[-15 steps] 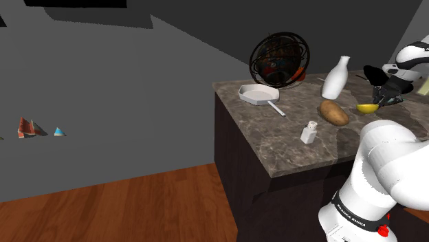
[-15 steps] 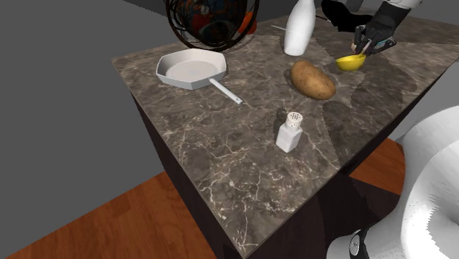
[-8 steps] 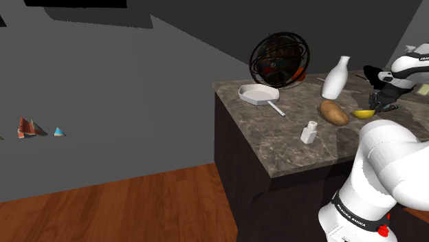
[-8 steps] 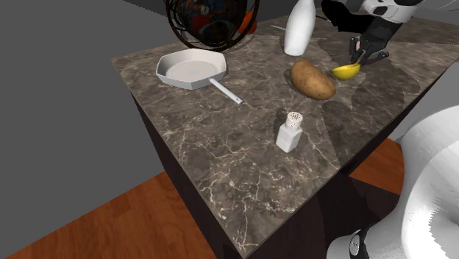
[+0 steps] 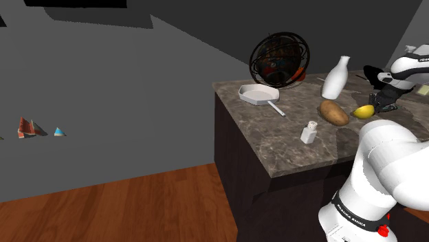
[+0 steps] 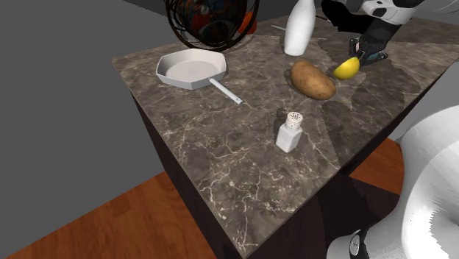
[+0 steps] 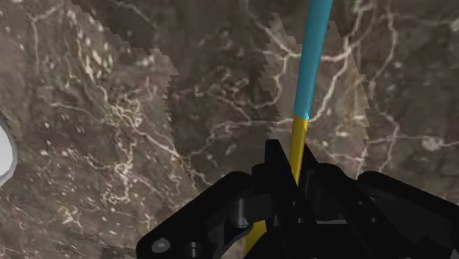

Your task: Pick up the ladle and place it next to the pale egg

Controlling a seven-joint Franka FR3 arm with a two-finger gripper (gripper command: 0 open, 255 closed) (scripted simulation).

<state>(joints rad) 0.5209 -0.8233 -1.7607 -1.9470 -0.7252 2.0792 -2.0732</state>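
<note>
Ladle in hand, low beside potato

Since a second ago the all-black two-finger gripper has come down toward 7 o'clock in the second exterior view. The ladle, with its yellow bowl and yellow-and-teal handle, has travelled with it. In the shoulder view the gripper has sunk toward 6 o'clock. The ladle's bowl has closed in on the brown potato and now sits just beside its 2 o'clock end. Over the last half second the bowl has turned. It was a flat open crescent and now shows a rounder, fuller shape, tipped up and shifted slightly toward 1 o'clock.
</note>
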